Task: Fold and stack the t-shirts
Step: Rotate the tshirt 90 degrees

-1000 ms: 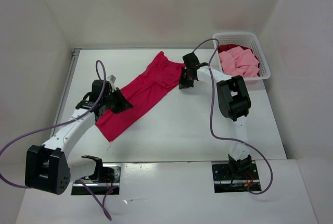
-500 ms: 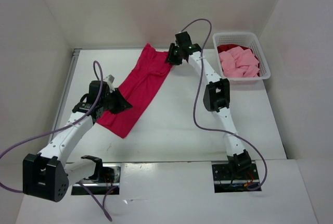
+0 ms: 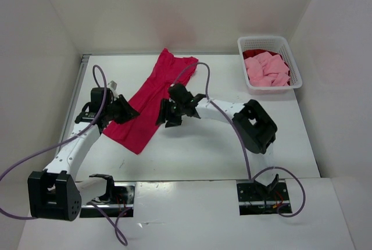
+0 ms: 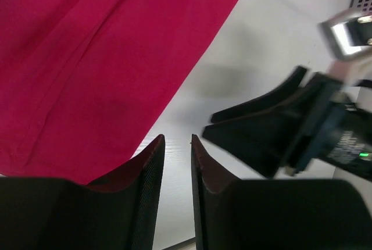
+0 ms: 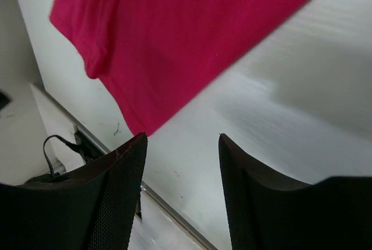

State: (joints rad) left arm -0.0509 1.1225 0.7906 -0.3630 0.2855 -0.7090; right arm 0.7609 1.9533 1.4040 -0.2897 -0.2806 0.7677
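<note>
The right claw (image 5: 183, 139) is held wide open and empty over bare tabletop (image 3: 203, 145), just beside the crimson-magenta t-shirt (image 3: 152, 96). The left claw (image 4: 177, 140) is parted narrowly, gripping nothing, at that shirt's near edge. The shirt is laid out as a long diagonal strip, and the light pink t-shirt (image 3: 267, 70) and dark red t-shirt (image 3: 256, 53) are contained in the white basket (image 3: 273, 88), well apart at the far right.

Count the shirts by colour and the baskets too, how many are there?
bright magenta shirt: 1
light pink shirt: 1
dark red shirt: 1
white basket: 1
Total: 4
</note>
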